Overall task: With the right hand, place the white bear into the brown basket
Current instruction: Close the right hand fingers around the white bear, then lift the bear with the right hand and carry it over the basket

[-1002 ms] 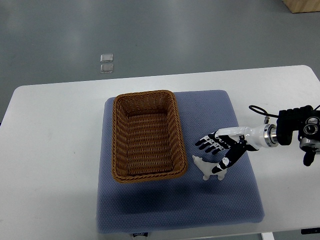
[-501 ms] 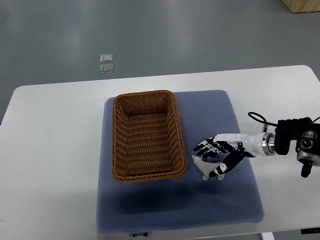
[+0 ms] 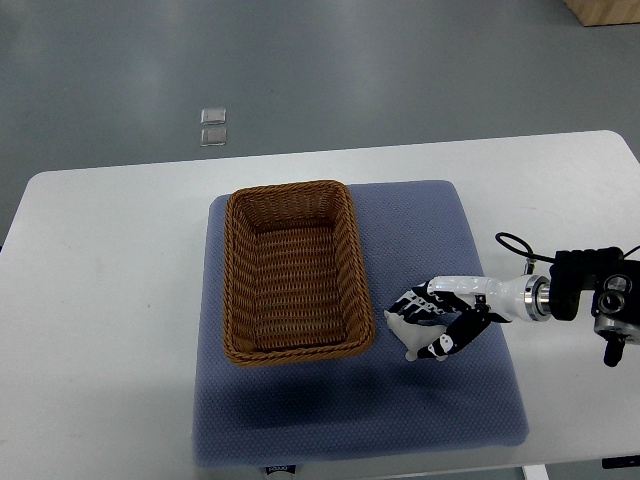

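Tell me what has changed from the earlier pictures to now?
The right hand moved down and left onto the white bear, and its fingers are closing around it. The bear has barely shifted on the blue mat; the brown basket, still empty, stayed in place.

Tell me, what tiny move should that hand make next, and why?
Probably close the fingers firmly on the white bear before lifting. The right hand is draped over the bear, which lies on the blue mat just right of the brown basket; its fingers curl around it but the grip does not look finished.
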Robot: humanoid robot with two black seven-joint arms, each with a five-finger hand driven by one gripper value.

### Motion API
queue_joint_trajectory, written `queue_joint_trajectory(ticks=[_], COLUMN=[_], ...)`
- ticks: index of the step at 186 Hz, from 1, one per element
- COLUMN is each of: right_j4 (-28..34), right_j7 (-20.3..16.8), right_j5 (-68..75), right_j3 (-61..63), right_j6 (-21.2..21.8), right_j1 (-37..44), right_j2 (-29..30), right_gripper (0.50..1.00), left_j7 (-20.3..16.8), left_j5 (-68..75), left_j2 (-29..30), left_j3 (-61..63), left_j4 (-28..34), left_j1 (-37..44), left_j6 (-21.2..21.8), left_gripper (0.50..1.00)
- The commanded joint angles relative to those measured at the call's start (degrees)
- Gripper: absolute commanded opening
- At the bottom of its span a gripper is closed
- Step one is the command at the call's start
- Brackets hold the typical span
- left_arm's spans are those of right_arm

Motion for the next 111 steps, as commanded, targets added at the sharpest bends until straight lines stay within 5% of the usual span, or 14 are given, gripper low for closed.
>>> queue_joint_trajectory(ticks=[1, 41, 111], right_j4=[-0.01, -0.01, -0.01], right_j7=[0.38, 1.34, 1.43], right_j5=[-0.84, -3.04, -2.77], right_j3=[-0.02, -0.02, 5.87], right_j6=[-0.06, -0.06, 3.36], right_j1=[-0.12, -0.12, 3.93], right_j2=[0.05, -0.12, -3.55], right_gripper=[0.721, 0.500, 0.500], left_j7=[-0.02, -0.02, -0.02], left_j5=[0.00, 0.00, 0.00], left_j2=[0.00, 0.00, 0.00], left_j3=[0.06, 0.06, 0.06], left_j4=[0.00, -0.01, 0.00], left_j1=[-0.02, -0.02, -0.02], left_j6=[0.01, 0.01, -0.08], left_gripper=[1.000, 1.000, 1.000])
